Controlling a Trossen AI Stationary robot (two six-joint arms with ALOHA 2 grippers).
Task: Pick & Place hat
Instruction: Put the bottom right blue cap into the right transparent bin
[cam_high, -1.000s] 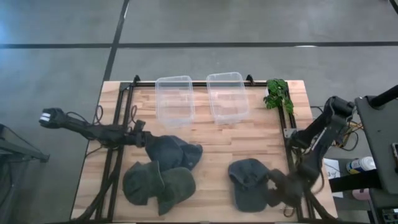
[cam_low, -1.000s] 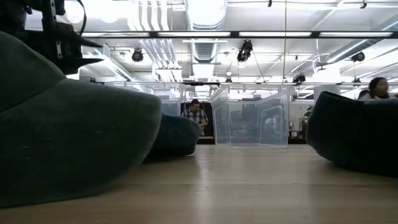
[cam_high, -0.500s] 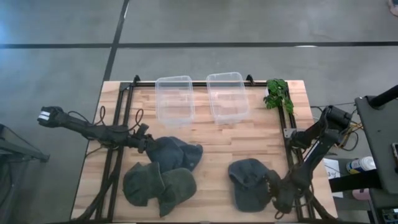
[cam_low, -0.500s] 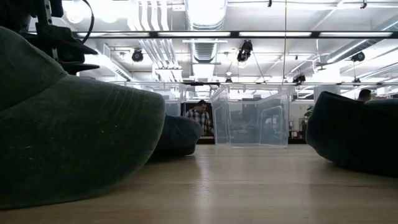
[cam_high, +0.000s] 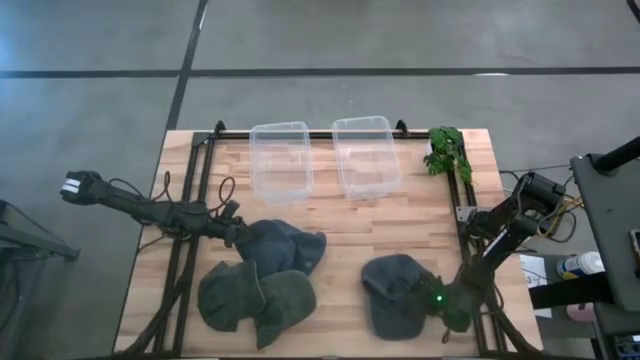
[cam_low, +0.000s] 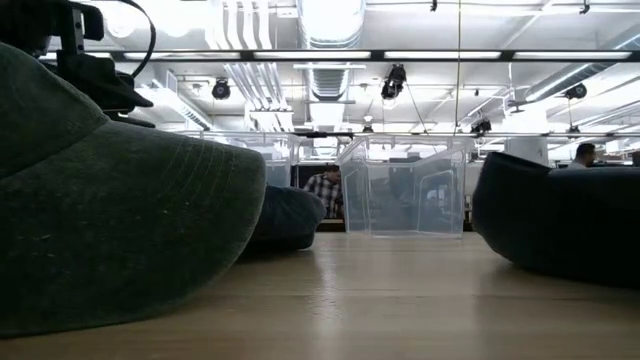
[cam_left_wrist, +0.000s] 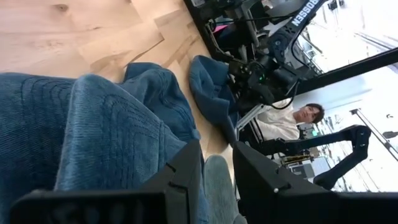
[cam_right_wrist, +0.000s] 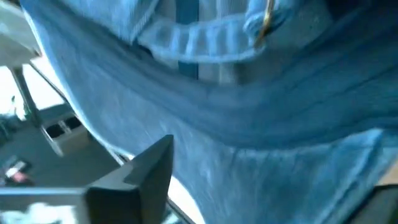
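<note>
A dark blue cap (cam_high: 283, 245) lies left of the table's middle, with one green hat (cam_high: 255, 298) on the near side of it. My left gripper (cam_high: 237, 232) is at this cap's left edge, fingers (cam_left_wrist: 183, 177) close together. Another dark cap (cam_high: 395, 295) lies near the table's right near corner. My right gripper (cam_high: 441, 300) is at that cap's right edge, open, and the cap's inside (cam_right_wrist: 205, 93) fills its wrist view. My left gripper is turned on its side and comes level from the table's left at the left edge (cam_left_wrist: 124, 162) of the dark blue cap. A bit of fabric (cam_left_wrist: 215, 182) sits in the narrow gap between its fingers. The cap rests on the table. My right gripper comes from the table's right at the right edge (cam_right_wrist: 261, 162) of the other cap. Its fingers (cam_right_wrist: 140, 177) stand wide apart with the cap's fabric between them. The cap rests on the table; where it touches is hidden by the fabric.
Two clear plastic bins (cam_high: 280, 160) (cam_high: 365, 155) stand at the table's far side, and a green plant (cam_high: 447, 150) at the far right corner. Bare wood (cam_high: 350, 225) lies between caps and bins. People show in the room beyond (cam_low: 323, 188).
My right gripper has moved toward the table's left, into the right cap, and that cap has slid a little to the left along the table. My left gripper has barely moved and is still at the blue cap's left edge.
</note>
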